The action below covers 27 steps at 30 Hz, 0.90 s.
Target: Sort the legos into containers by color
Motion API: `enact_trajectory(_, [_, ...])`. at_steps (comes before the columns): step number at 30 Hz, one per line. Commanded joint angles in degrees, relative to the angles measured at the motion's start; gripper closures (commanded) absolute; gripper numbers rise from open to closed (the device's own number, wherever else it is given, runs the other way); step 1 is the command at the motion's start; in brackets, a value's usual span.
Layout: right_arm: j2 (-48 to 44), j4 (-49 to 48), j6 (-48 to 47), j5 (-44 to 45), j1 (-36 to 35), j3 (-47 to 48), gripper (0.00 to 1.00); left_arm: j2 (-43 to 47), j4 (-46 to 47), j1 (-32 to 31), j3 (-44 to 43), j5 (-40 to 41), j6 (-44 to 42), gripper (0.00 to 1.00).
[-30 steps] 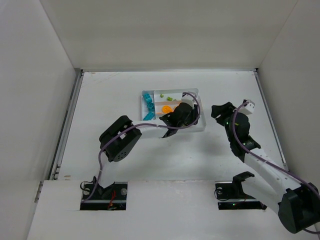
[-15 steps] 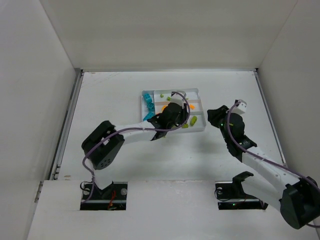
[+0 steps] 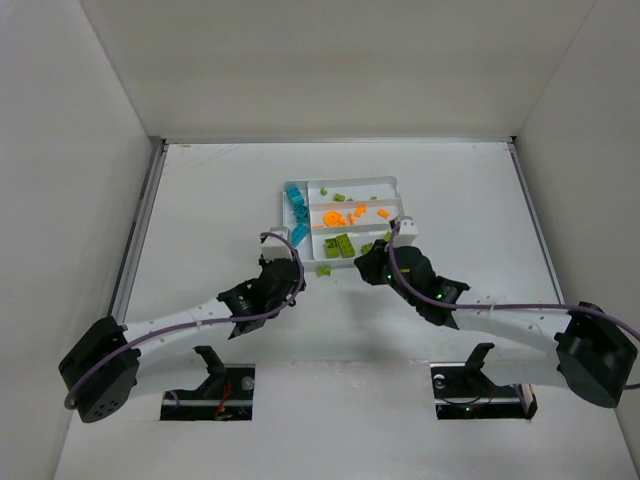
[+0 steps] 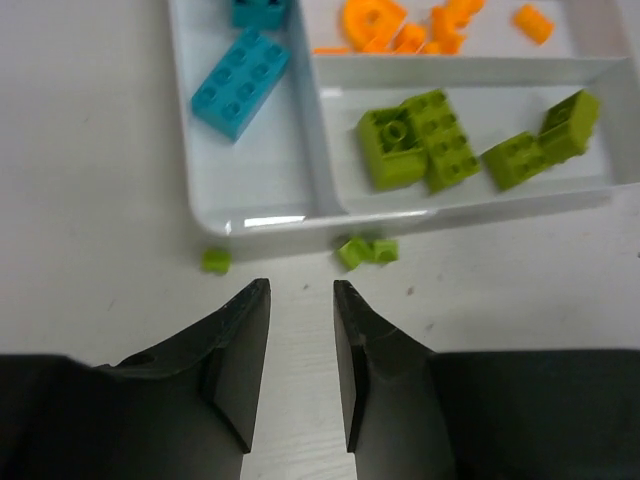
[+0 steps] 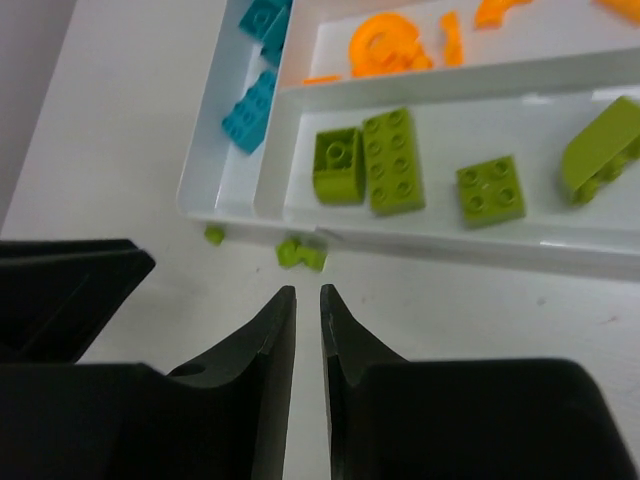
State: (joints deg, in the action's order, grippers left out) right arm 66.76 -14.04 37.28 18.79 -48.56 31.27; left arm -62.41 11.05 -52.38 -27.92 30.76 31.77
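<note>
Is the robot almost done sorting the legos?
Nearly. The teal legos, orange legos and most green legos lie in separate parts of the tray. The left hand and right hand hold nothing. A few tiny green bits lie on the table just outside the tray.

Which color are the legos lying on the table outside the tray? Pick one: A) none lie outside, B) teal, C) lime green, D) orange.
C: only lime green pieces lie on the table, just off the tray's near wall; the orange legos and teal legos are inside it.
</note>
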Motion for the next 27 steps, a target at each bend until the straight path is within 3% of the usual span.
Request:
enact_trajectory(1, [1.0,-0.9,-0.4,2.7,-5.3,1.6,0.78,0.8,-5.4,0.0,3.0,2.6,5.7,0.69])
enact_trajectory(5, [4.5,-0.9,0.6,3.0,-8.3,1.6,0.76,-3.4,-4.2,0.7,3.5,2.2,6.0,0.63])
enact_trajectory(14, [13.6,-3.0,2.8,3.4,-11.1,3.0,0.53,-13.2,4.6,4.5,2.3,1.5,1.8,0.62])
enact_trajectory(27, [20.5,-4.9,3.1,4.2,-11.3,6.3,0.49,-22.4,11.5,8.0,-0.5,-1.1,-3.9,0.63])
